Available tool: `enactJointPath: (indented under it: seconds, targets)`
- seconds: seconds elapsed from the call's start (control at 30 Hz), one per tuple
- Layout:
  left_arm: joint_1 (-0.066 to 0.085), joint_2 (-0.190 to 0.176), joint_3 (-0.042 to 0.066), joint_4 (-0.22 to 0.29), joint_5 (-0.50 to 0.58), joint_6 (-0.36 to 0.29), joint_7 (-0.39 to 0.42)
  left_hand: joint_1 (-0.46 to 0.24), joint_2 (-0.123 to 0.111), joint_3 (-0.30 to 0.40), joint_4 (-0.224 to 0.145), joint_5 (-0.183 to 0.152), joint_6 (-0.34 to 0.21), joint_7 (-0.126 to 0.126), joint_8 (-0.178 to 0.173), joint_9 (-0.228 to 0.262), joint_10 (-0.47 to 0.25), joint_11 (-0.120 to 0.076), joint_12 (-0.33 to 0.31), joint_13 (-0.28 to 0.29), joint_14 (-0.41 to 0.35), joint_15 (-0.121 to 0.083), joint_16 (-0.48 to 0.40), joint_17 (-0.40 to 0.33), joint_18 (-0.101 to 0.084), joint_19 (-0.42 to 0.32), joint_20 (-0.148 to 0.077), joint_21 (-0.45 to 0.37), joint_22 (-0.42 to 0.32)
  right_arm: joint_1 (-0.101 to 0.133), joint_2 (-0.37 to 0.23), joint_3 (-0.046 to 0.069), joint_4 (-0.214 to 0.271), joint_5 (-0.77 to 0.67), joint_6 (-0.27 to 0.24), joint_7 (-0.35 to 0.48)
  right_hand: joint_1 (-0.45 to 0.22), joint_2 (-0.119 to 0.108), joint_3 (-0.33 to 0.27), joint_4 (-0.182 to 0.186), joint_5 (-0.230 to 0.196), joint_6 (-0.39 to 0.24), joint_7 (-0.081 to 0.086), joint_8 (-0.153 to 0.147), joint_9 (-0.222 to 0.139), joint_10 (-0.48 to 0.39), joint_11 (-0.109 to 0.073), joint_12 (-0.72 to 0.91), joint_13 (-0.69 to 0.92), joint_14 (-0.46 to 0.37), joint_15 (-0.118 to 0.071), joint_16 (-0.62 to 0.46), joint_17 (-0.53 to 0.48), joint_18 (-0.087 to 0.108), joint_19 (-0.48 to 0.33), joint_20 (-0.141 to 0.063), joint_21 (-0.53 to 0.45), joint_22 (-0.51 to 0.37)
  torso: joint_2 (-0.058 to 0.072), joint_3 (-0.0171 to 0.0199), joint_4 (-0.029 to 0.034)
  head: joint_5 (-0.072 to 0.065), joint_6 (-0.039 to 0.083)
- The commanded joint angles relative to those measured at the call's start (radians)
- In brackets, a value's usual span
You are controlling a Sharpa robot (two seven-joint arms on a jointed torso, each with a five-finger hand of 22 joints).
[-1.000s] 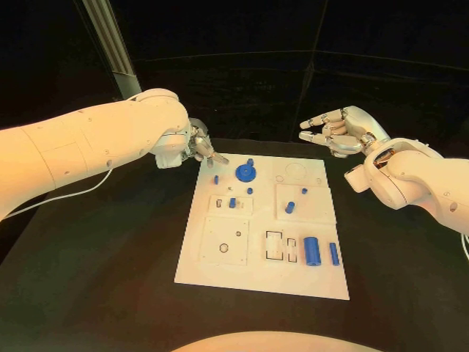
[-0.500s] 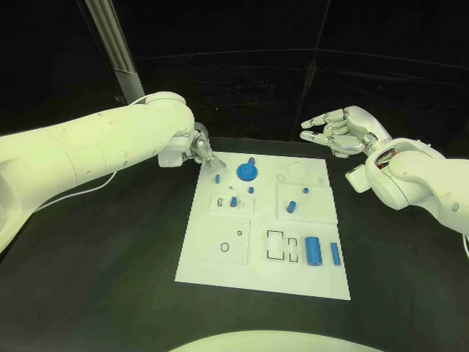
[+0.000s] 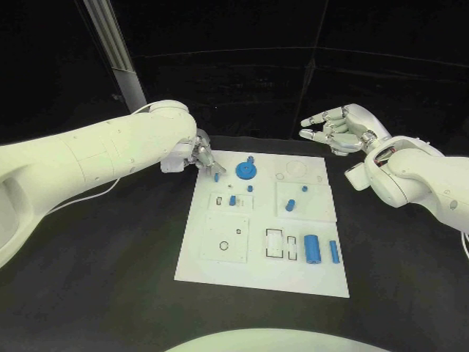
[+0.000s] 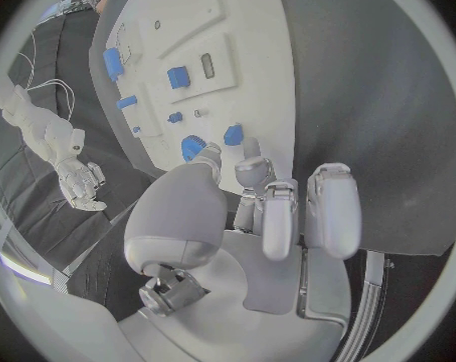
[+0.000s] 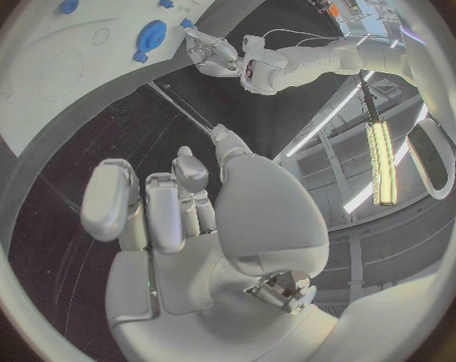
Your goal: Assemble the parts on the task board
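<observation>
The white task board lies in the middle of the black table. My left hand is at its far left corner, fingers nearly closed and holding nothing. Its fingertips reach just short of a small blue peg, also seen as the peg in the left wrist view. A round blue gear-like part stands beside the peg. My right hand is raised beyond the board's far right corner, fingers loosely curled and apart, with nothing in it.
Several small blue parts sit mid-board, among them one right of centre. A blue cylinder and a thinner blue bar lie near the board's front right. A metal post stands at the back left.
My left hand has crept a little closer to the board's far left corner and the small peg. The right hand has stayed where it was.
</observation>
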Motion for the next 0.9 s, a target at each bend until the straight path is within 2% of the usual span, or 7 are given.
enactJointPath:
  seconds: [0.03, 0.2, 0.7, 0.9]
  targets:
    - [-0.001, 0.005, 0.000, -0.003, -0.013, 0.005, 0.027, 0.012, 0.002, -0.007, 0.000, 0.004, 0.009, 0.000, -0.006, -0.001, -0.007, 0.002, 0.002, 0.000, 0.106, 0.006, 0.003, 0.263, 0.011, 0.008, 0.009, 0.000, 0.006, 0.002, 0.003, 0.001, -0.001, 0.004, 0.006, 0.011, 0.002, 0.010, -0.004, 0.000, 0.006, -0.002, -0.004, 0.004, 0.001, -0.005, 0.000, -0.005, -0.001, 0.044, 0.002, -0.003, -0.001, 0.010, -0.005, 0.001, -0.004, -0.001, -0.001, 0.0005, 0.0019, 0.000, -0.001]
    - [-0.002, 0.011, 0.000, -0.005, -0.013, 0.004, 0.030, 0.021, 0.006, -0.008, -0.002, 0.006, 0.011, -0.001, -0.007, -0.004, -0.007, 0.002, 0.003, -0.001, 0.106, 0.006, 0.003, 0.263, 0.011, 0.008, 0.009, 0.000, 0.007, 0.002, 0.006, 0.001, -0.002, 0.004, 0.007, 0.011, 0.002, 0.010, -0.004, 0.000, 0.006, -0.002, -0.004, 0.004, 0.001, -0.005, 0.000, -0.005, -0.001, 0.044, 0.002, -0.003, -0.001, 0.010, -0.005, 0.001, -0.004, -0.001, -0.001, 0.0006, 0.0003, 0.002, 0.000]
    - [-0.003, 0.015, 0.000, -0.005, -0.013, 0.005, 0.036, 0.057, 0.021, -0.008, -0.013, 0.007, 0.017, -0.001, -0.010, -0.014, -0.007, 0.001, 0.007, -0.001, 0.106, 0.006, 0.003, 0.263, 0.011, 0.008, 0.010, -0.001, 0.007, 0.002, 0.010, 0.001, -0.004, 0.004, 0.009, 0.011, 0.002, 0.010, -0.004, 0.000, 0.006, -0.002, -0.004, 0.004, 0.001, -0.005, 0.000, -0.005, -0.001, 0.044, 0.002, -0.003, -0.001, 0.010, -0.005, 0.001, -0.004, -0.001, -0.001, 0.0007, 0.0016, 0.000, -0.003]
    - [-0.003, 0.016, 0.000, -0.006, -0.013, 0.014, 0.033, 0.091, 0.035, 0.000, -0.027, 0.006, 0.021, -0.001, -0.011, -0.021, -0.007, 0.001, 0.008, -0.003, 0.106, 0.006, 0.003, 0.263, 0.011, 0.009, 0.010, -0.002, 0.008, 0.002, 0.010, 0.001, -0.005, 0.004, 0.009, 0.010, 0.002, 0.010, -0.004, 0.000, 0.006, -0.002, -0.004, 0.004, 0.001, -0.005, 0.000, -0.005, -0.001, 0.044, 0.002, -0.003, -0.001, 0.010, -0.005, 0.001, -0.004, -0.001, -0.001, 0.0007, 0.0010, 0.000, -0.003]
